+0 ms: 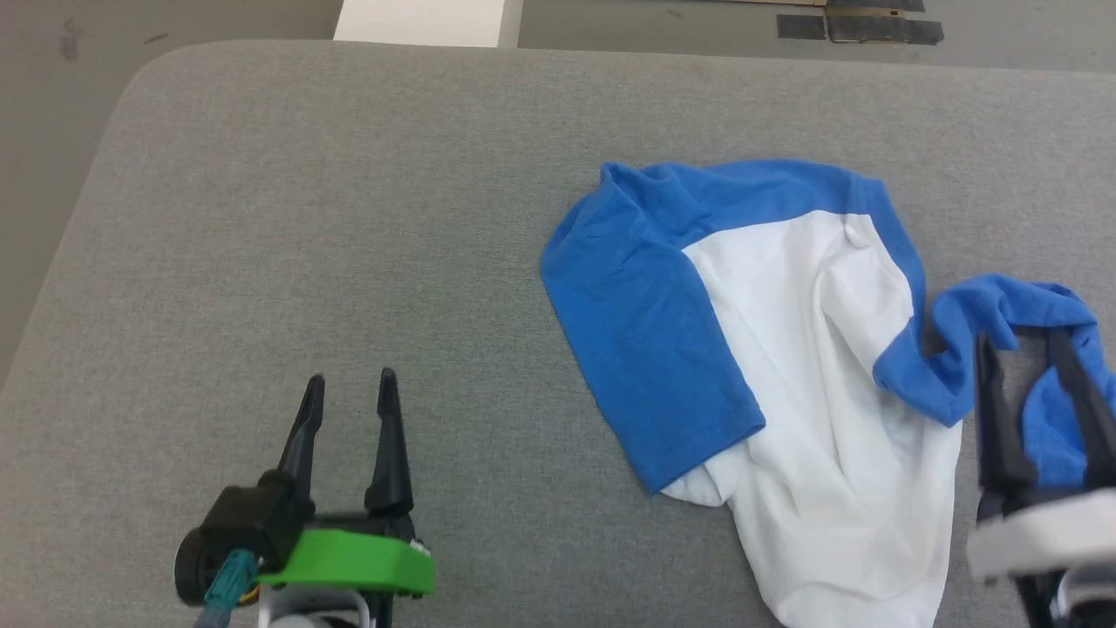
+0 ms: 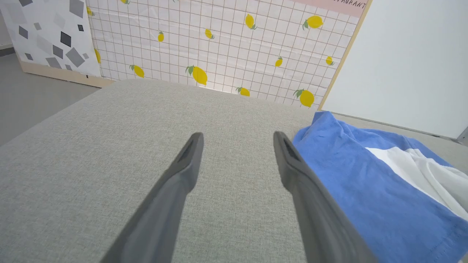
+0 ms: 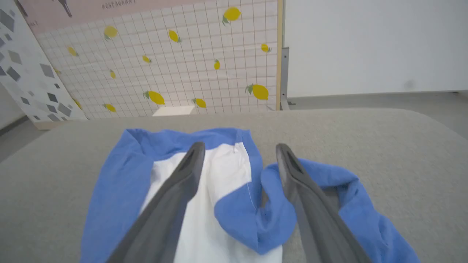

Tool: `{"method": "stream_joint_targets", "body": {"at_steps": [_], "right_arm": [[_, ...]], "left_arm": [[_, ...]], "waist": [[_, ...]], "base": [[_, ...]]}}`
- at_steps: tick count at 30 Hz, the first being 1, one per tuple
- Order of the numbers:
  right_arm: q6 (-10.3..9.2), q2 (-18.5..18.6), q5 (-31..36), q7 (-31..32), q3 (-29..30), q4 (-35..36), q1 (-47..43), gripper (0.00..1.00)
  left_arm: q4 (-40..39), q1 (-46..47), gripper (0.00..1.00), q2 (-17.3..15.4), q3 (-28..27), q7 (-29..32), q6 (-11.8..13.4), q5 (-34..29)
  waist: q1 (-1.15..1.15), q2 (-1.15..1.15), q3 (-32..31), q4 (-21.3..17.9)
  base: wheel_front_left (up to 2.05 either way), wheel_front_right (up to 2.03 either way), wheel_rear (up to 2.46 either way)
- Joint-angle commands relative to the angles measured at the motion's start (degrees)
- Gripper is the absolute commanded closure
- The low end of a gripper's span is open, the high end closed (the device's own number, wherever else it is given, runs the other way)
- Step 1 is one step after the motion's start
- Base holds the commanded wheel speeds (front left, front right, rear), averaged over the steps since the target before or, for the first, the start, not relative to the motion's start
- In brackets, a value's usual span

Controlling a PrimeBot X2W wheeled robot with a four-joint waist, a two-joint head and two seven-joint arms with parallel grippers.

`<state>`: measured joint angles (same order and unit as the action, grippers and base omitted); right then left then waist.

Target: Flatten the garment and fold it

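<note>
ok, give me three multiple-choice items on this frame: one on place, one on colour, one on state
1. In the head view, where does the garment lie on the grey cushioned surface?
A. On its right part
B. On its left part
C. Hanging off the far edge

2. What colour are the garment's sleeves?
A. Red
B. Green
C. Blue

3. How do the left end effector and the right end effector stand?
A. Both shut
B. Both open
C. Left shut, right open

Key:
1 A, the shirt sits crumpled right of centre, with bare surface to its left.
2 C, both sleeves are bright blue against the white body.
3 B, each wrist view shows its two fingers spread wide apart.
</note>
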<state>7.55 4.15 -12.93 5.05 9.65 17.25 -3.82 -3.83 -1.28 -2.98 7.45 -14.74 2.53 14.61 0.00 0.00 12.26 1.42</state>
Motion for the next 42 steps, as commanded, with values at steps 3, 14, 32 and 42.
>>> {"method": "stream_joint_targets", "body": {"at_steps": [3,14,32,42], "right_arm": [[-0.06,-1.2,3.6,-7.5,1.2,-5.3,-3.3,0.00],[-0.06,-1.3,2.2,-15.5,0.1,-14.3,-1.8,0.00],[-0.06,-1.3,0.4,-15.4,-0.8,-14.4,4.5,0.00],[-0.06,-1.3,-0.9,-16.2,-1.4,-15.9,5.9,0.00]], "left_arm": [[-1.0,-2.6,0.00,0.1,-0.7,-0.3,0.5,-1.1],[-0.8,1.9,0.00,-0.6,0.5,1.0,-1.7,-1.9],[15.1,34.1,0.00,-0.6,12.3,39.6,-4.1,-1.8],[20.5,35.6,0.64,-0.4,13.7,42.9,-0.8,-2.9]], "waist": [[0.00,0.00,0.0,-0.9],[0.00,0.00,0.9,-3.6],[0.00,0.00,12.8,-4.6],[0.00,0.00,15.2,-6.3]], "base": [[0.00,0.00,0.00],[0.00,0.00,0.00],[0.00,0.00,0.00],[0.00,0.00,0.00]]}}
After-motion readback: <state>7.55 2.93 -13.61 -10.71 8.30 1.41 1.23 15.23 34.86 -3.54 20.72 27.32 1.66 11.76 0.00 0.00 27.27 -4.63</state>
